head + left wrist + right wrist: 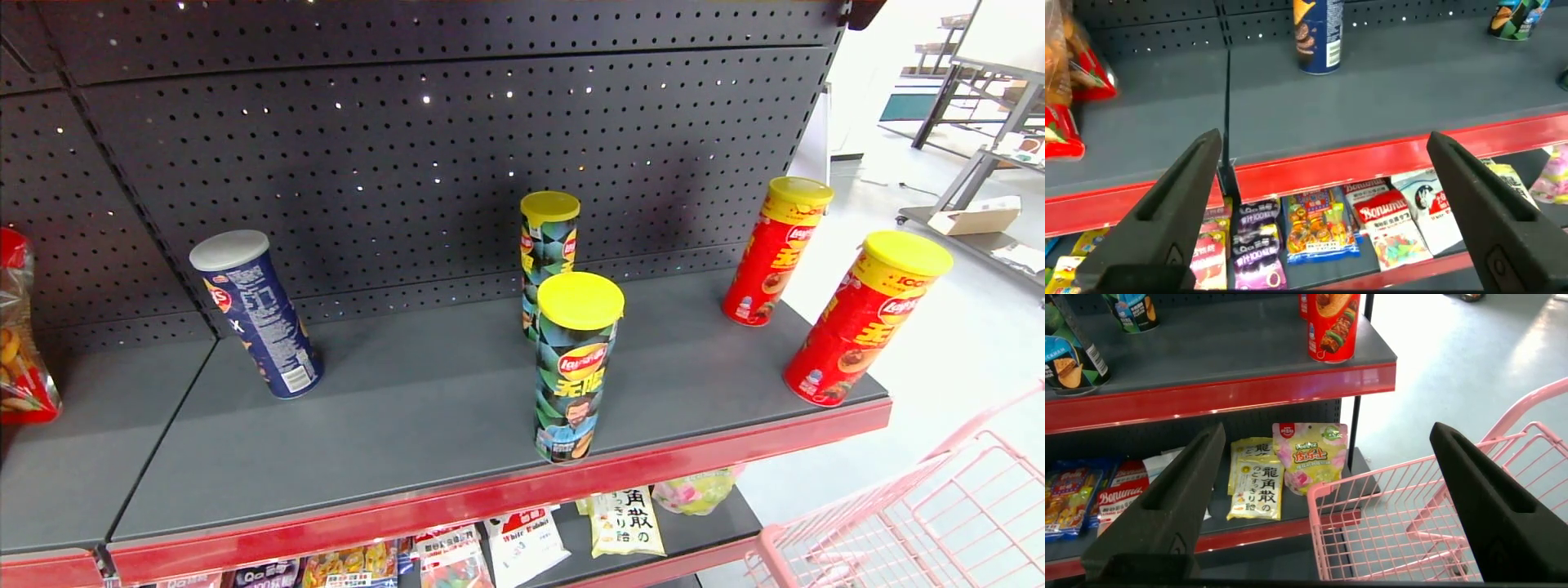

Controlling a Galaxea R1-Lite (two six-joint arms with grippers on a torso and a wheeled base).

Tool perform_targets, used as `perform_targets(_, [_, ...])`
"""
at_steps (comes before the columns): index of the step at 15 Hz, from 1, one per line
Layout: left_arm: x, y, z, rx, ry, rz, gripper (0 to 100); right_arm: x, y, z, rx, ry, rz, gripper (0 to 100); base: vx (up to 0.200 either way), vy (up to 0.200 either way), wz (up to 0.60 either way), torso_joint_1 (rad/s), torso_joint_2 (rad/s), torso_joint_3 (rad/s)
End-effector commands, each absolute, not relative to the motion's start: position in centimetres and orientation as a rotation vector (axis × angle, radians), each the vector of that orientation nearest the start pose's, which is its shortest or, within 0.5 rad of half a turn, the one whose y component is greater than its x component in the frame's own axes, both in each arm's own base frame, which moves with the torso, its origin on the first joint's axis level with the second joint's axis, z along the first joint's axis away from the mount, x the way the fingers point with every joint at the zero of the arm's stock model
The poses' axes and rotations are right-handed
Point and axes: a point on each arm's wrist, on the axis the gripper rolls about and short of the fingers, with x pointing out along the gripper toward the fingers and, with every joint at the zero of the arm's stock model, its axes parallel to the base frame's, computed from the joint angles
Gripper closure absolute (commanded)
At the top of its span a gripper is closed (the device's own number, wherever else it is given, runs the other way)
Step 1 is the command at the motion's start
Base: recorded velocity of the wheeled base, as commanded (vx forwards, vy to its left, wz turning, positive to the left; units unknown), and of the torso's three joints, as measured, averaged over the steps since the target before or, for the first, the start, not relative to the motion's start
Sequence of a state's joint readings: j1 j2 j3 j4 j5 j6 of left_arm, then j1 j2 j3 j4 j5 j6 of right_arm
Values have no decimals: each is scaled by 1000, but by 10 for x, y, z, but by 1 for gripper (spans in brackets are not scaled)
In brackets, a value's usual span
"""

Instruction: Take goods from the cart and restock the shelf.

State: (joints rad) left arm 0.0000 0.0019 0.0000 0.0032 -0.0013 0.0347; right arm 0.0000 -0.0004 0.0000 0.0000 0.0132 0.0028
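Chip cans of the kind being restocked stand upright on the shelf [392,416]: a blue can [257,314] toward the left, two green cans [575,367] one behind the other in the middle, and two red cans [865,318] at the right end, the nearer one close to the front corner. The pink wire cart [939,514] sits low and to the right of the shelf; what it holds cannot be told from the part that shows.

The left pincer [1323,143] is spread wide with nothing between its fingers, in front of the shelf's red lip. The right pincer [1328,433] is likewise wide open and unloaded, above the cart's near rim.

Such a can is probably light and stiff, a smooth cardboard tube that may slip under a weak squeeze and dent under a hard one. Being tall and narrow, it should tip easily. The best hold looks to be across the middle of the body, below the plastic lid, which could pop off.
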Motion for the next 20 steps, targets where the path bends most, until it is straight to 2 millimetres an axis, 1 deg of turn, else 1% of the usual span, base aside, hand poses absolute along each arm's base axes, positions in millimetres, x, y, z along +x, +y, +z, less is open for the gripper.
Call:
perform_targets(1, [-23,0,75,35,3,-2,0,-23,0,75,3,0,14,0,0,0,0,0,0,0])
perform_targets(10, [-23,0,75,35,5,-2,0,-23,0,75,3,0,14,0,-200,0,0,2,2,6])
perform_targets(11, [-23,0,75,35,5,-2,0,-23,0,75,3,0,14,0,0,0,0,0,0,0])
perform_targets(20, [-23,0,75,35,5,-3,0,-23,0,75,3,0,14,0,0,0,-600,1,0,8])
